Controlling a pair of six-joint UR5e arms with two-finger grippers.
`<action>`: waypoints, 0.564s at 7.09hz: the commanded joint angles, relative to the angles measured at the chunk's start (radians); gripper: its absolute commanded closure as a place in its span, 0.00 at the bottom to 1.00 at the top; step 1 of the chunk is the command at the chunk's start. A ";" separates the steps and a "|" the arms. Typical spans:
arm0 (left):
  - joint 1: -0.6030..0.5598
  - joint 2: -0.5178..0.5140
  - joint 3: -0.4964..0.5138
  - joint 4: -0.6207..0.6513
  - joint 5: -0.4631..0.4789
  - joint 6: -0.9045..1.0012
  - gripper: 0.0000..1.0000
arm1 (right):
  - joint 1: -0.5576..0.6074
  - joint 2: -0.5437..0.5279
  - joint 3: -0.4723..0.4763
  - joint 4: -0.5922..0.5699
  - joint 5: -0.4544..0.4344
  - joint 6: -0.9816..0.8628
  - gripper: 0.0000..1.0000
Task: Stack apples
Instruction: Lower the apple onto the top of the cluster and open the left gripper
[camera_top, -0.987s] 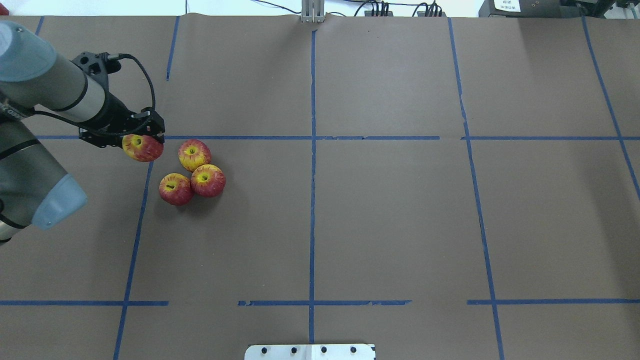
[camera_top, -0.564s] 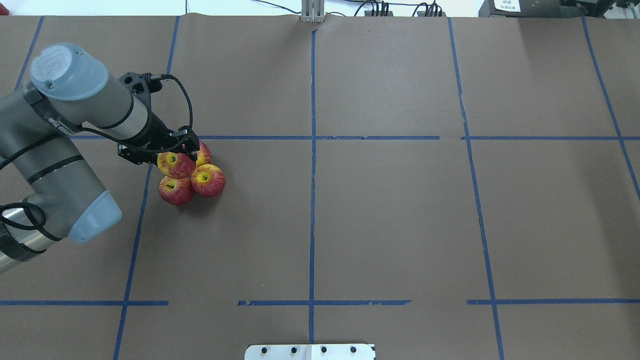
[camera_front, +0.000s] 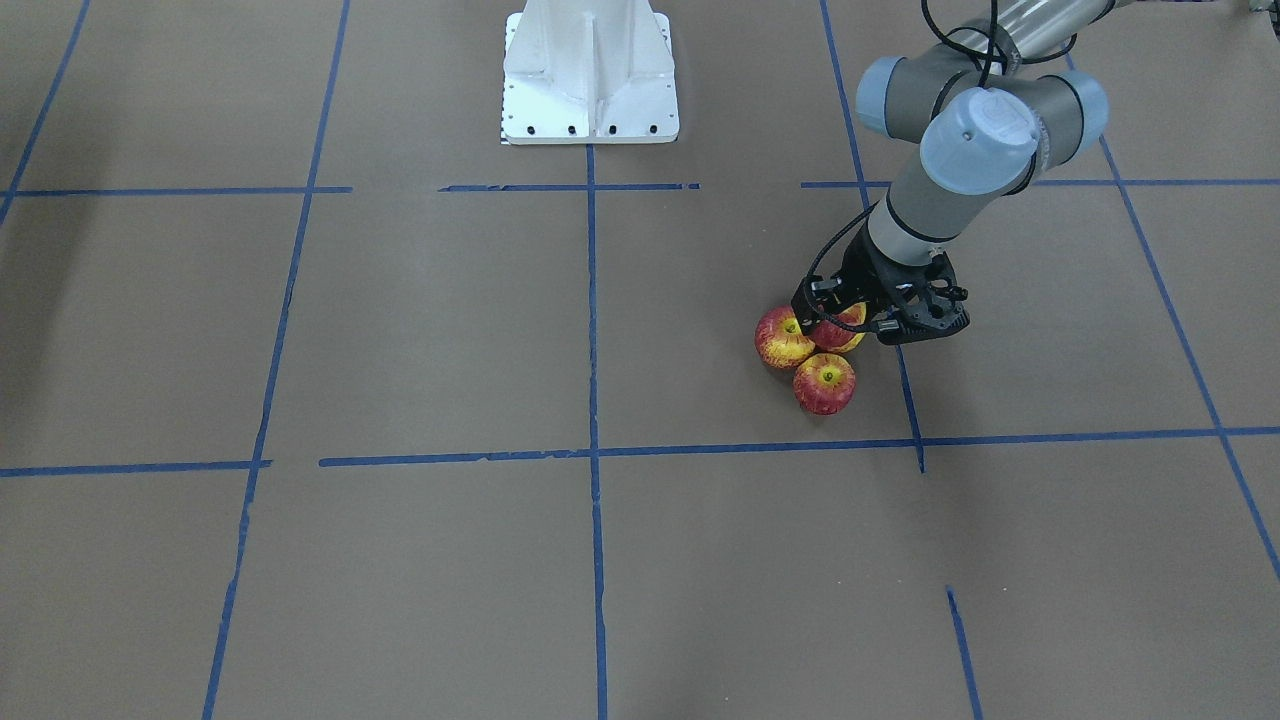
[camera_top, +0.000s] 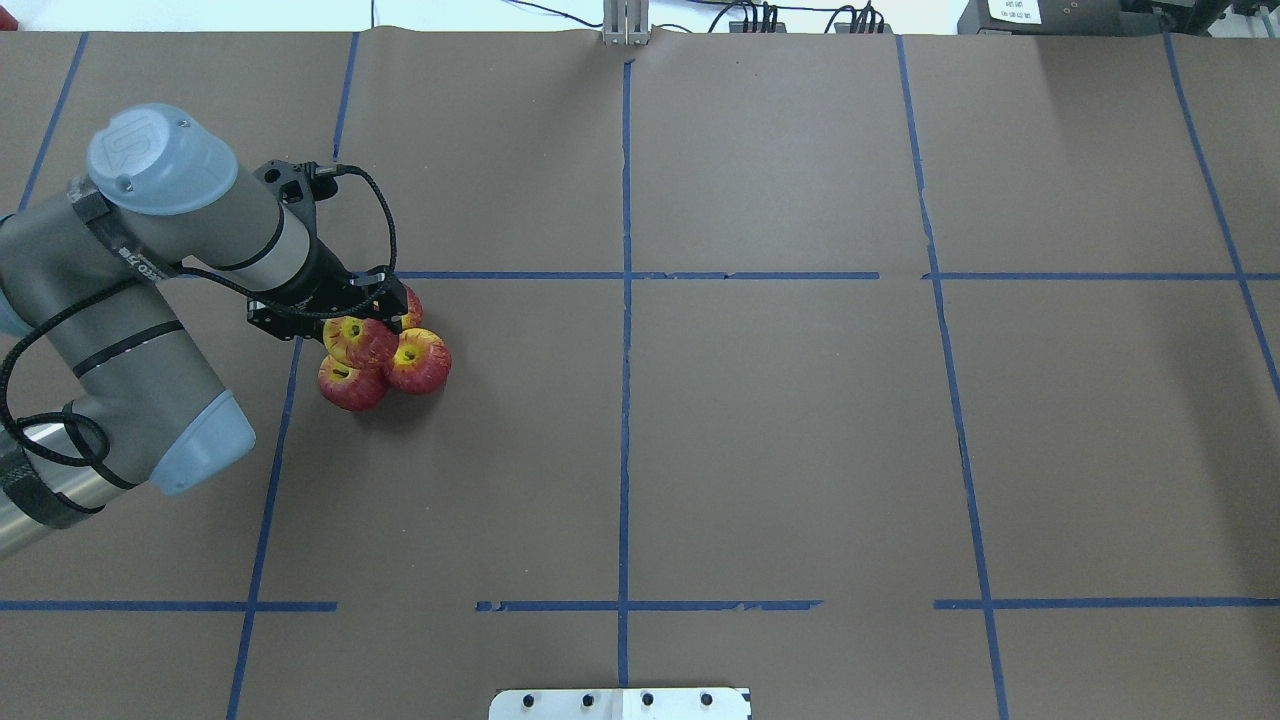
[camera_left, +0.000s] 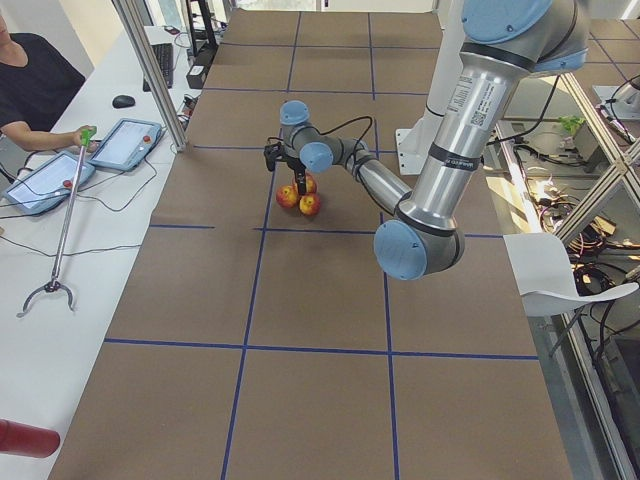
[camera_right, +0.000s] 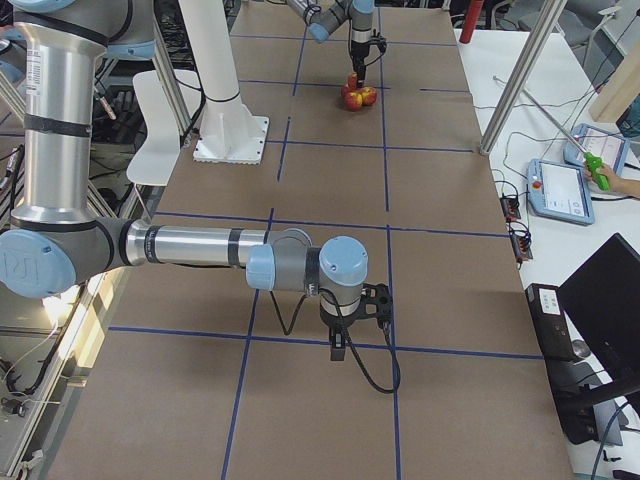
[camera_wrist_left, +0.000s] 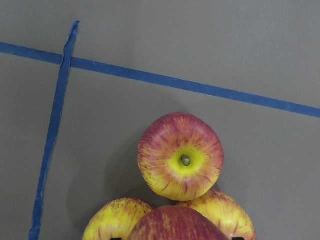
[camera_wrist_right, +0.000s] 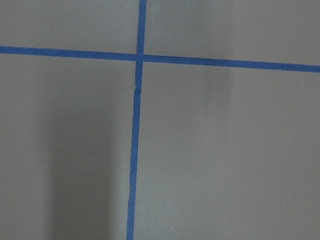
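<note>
Three red and yellow apples lie touching in a cluster on the brown table: one (camera_top: 350, 387) at the front left, one (camera_top: 420, 364) at the front right, and one (camera_top: 411, 297) at the back, mostly hidden by my left gripper (camera_top: 362, 326). The left gripper is shut on a fourth apple (camera_top: 358, 343) and holds it over the middle of the cluster. The left wrist view shows the held apple (camera_wrist_left: 172, 226) above the three (camera_wrist_left: 181, 156). I cannot tell whether it touches them. My right gripper (camera_right: 343, 343) shows only in the exterior right view; I cannot tell whether it is open or shut.
Blue tape lines (camera_top: 624, 300) divide the brown paper table into a grid. The robot's white base (camera_front: 590, 70) stands at the table's near middle edge. The right arm hangs low over the table's right half (camera_right: 300, 265). An operator sits at a side table (camera_left: 40, 90).
My left gripper has carried the apple to the right, from left of the cluster to over its middle. The three apples on the table have not moved.
</note>
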 joint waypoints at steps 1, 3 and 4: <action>0.002 -0.004 0.006 0.000 0.006 0.005 1.00 | 0.000 0.000 0.000 0.000 0.000 0.000 0.00; 0.002 -0.013 0.010 0.000 0.008 0.005 1.00 | 0.000 0.000 0.000 0.000 0.000 0.000 0.00; 0.002 -0.013 0.014 0.000 0.008 0.006 1.00 | 0.000 0.000 0.000 0.001 0.000 0.000 0.00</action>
